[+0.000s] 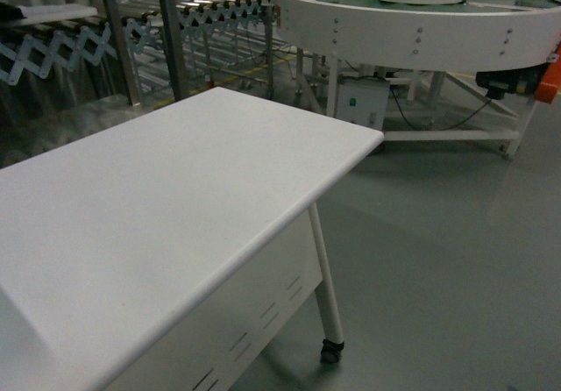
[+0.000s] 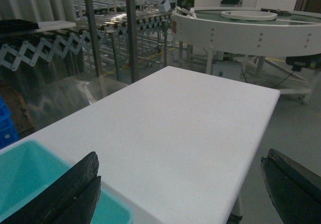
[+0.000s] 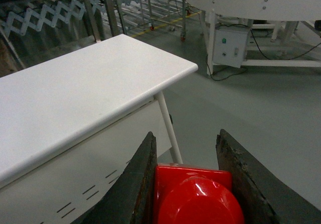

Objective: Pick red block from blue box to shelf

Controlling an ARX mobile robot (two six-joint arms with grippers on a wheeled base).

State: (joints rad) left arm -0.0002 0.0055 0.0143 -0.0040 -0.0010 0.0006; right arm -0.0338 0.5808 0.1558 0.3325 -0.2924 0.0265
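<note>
The right gripper (image 3: pixel 193 184) clamped the small glossy red plastic block (image 3: pixel 195 196) beside the white table (image 3: pixel 75 88) — the left gripper (image 2: pixel 180 184) stood wide above the light turquoise plastic box (image 2: pixel 30 179).

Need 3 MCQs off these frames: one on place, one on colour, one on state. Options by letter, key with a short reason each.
1. Where is the red block?
A. On the white table
B. Between the right gripper's fingers
C. In the blue box

2. What colour is the box at the lower left of the left wrist view?
A. Light turquoise
B. Orange
C. Black

3. What state is the left gripper in?
A. Shut on the block
B. Shut on nothing
C. Open

Key:
1 B: the right wrist view shows the block between both fingers of the right gripper, beside the white table.
2 A: its inner walls show turquoise.
3 C: its fingers stand wide apart with nothing between them.
</note>
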